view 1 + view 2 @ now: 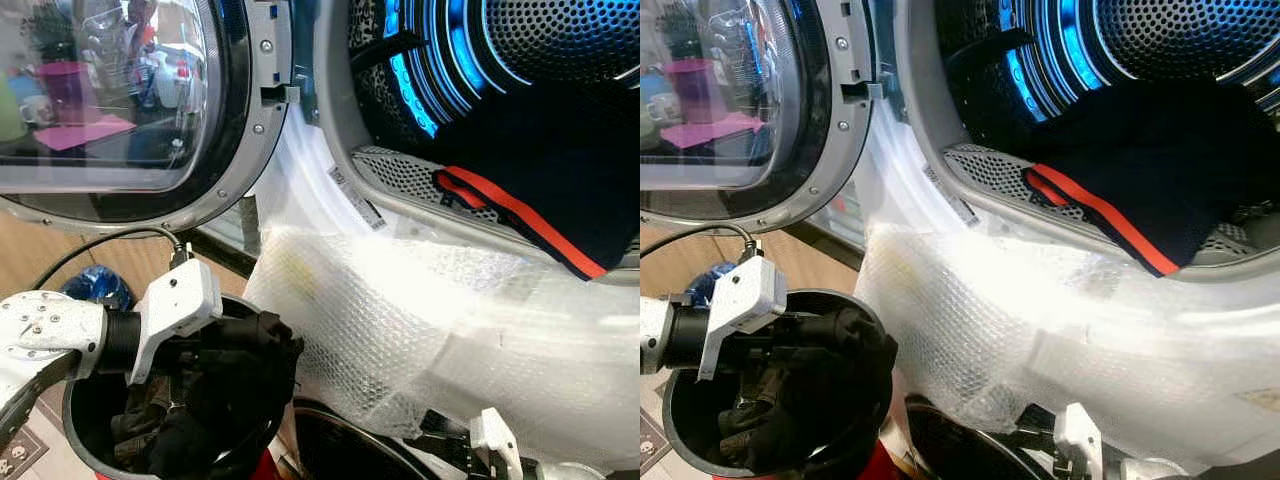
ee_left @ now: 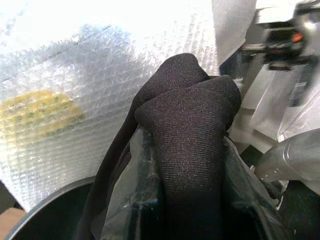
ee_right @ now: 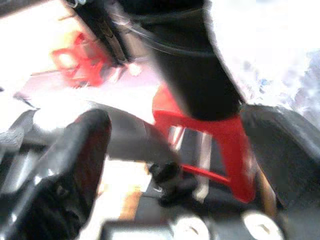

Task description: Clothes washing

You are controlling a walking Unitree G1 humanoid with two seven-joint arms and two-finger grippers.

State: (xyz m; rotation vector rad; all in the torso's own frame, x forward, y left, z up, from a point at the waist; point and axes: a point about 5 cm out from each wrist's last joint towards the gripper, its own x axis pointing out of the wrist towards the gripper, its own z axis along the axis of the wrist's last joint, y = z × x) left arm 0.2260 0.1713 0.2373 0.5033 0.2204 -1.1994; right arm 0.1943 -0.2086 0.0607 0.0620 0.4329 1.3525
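Black garment (image 2: 185,145) in left tool (image 1: 225,370), above bucket (image 1: 80,420), bubble wrap (image 1: 400,320) beside.

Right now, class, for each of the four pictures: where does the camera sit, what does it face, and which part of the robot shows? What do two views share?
Left eye view: head camera, looking down at the open washer drum and black bucket; left arm shows.
Right eye view: the same scene from the other eye; a dark garment with red stripe lies in the drum.
Left wrist view: looks along the left gripper, shut on a black cloth, toward bubble wrap.
Right wrist view: low, blurred; faces a red stand.
Shared: both eyes show the cloth over the bucket.
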